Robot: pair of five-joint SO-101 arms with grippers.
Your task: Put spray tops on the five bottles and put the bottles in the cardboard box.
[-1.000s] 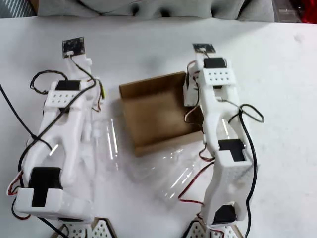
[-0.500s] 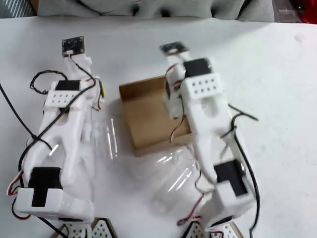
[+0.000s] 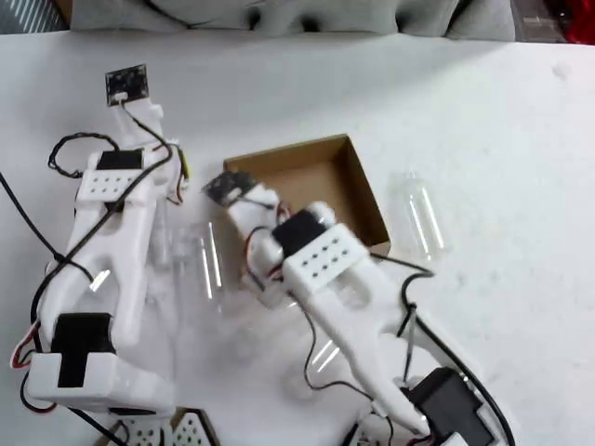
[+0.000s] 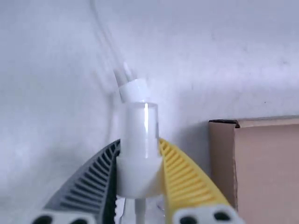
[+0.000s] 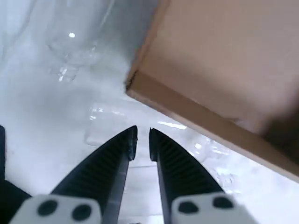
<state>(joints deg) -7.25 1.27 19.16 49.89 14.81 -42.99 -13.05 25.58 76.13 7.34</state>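
My left gripper (image 4: 138, 144) is shut on a white spray top (image 4: 138, 135), clamped between its grey and yellow fingers just left of the cardboard box (image 3: 307, 186). The spray top's nozzle points away over the white table. The box lies open at mid-table, and nothing shows in the part of its inside that I can see. My right arm (image 3: 321, 265) reaches across the box's near-left corner. Its gripper (image 5: 141, 136) hangs shut and holds nothing, low over the table beside the box wall (image 5: 224, 60). Just past its tips lies a clear bottle (image 5: 105, 123), and another (image 5: 74, 42) lies farther off.
Clear bottles lie on the table: one (image 3: 418, 218) right of the box, one (image 3: 204, 265) between the two arms, and one (image 3: 325, 348) near the right arm's base. The left arm (image 3: 107, 242) runs along the table's left side, with cables trailing from it.
The right arm has swung left from the box's right side, across the box, to its near-left corner. That uncovered the bottle right of the box. The left arm shifted slightly.
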